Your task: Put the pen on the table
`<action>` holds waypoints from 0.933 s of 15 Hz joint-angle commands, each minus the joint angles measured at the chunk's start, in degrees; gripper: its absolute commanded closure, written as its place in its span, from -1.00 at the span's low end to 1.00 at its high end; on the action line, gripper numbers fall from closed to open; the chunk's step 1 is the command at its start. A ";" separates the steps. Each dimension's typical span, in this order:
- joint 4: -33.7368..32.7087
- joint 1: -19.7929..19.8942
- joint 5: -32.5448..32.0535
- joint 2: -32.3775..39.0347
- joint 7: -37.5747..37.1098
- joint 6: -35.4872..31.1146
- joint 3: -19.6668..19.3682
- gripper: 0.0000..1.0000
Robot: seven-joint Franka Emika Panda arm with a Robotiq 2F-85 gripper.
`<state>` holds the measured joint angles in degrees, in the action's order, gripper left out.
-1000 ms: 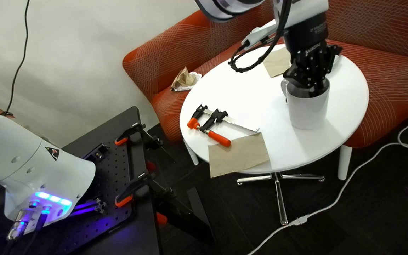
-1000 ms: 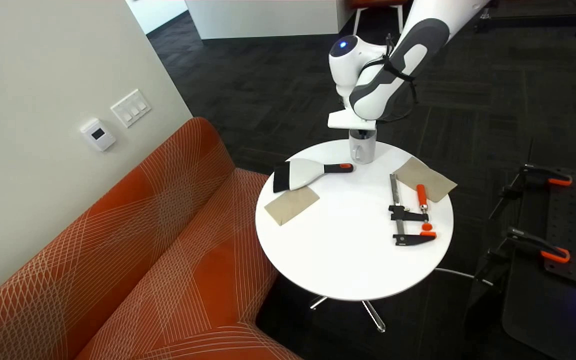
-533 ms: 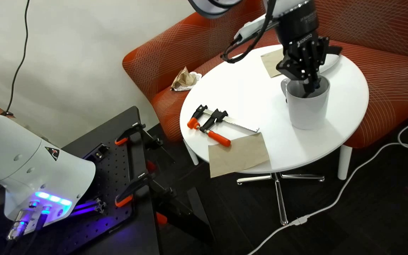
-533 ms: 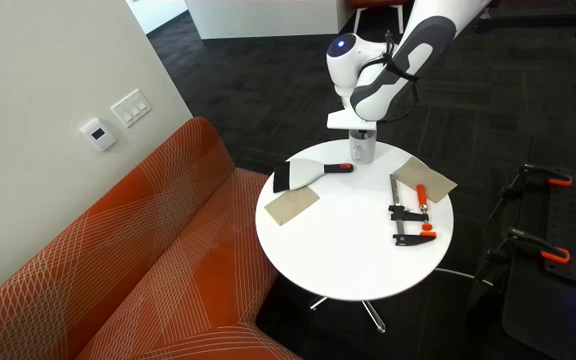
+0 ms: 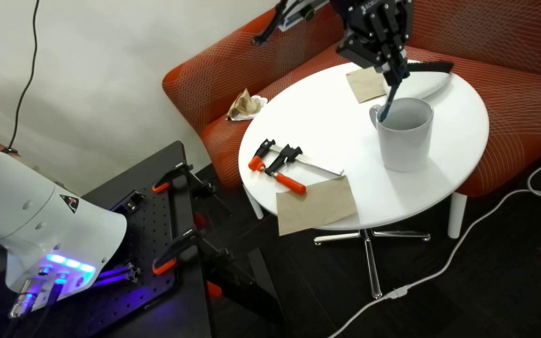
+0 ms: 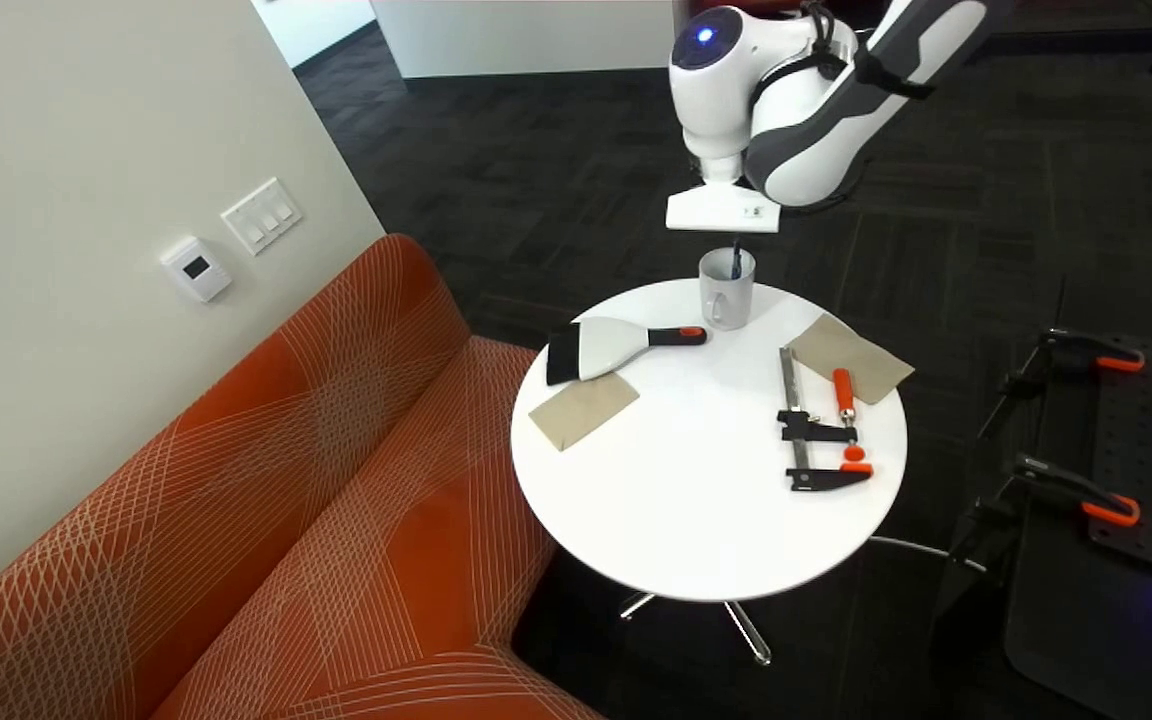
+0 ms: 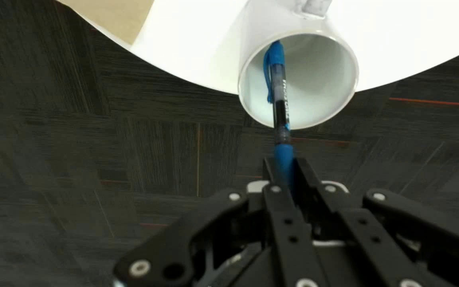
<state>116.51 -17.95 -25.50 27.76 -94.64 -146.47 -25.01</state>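
Observation:
The pen (image 5: 388,104), dark with blue ends, is held by its upper end in my gripper (image 5: 396,72). It also shows in the wrist view (image 7: 280,91) and in an exterior view (image 6: 736,260). The pen is tilted. Its lower end is at the mouth of the white mug (image 5: 404,145), near the handle side; I cannot tell whether it is just inside or just above the rim. The gripper fingers are above the mug, closed on the pen. In an exterior view the fingers are hidden behind the white wrist plate. The mug stands upright on the round white table (image 6: 696,480), near its edge.
A scraper (image 6: 611,345) with a black handle lies beside the mug. An orange-and-black clamp (image 5: 294,157) lies on the table. Brown paper pieces (image 5: 317,206) (image 6: 584,410) lie at two places. A red-brown sofa (image 5: 223,61) adjoins the table.
My gripper has risen out of the mug with the pen, which was mostly hidden inside before and now shows nearly whole. The mug has shifted slightly. The other objects have not moved.

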 commanded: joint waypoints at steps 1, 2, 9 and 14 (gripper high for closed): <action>8.27 -0.85 -8.75 -10.88 -6.02 -1.37 0.15 0.94; 9.52 -0.23 -11.14 -13.15 -7.10 -1.29 1.06 0.94; 14.30 8.40 -11.29 -21.07 -3.62 -1.60 14.15 0.94; 11.98 10.48 -1.12 -17.68 6.43 -1.12 21.18 0.94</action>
<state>129.18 -8.98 -31.55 8.70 -94.07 -146.59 -7.13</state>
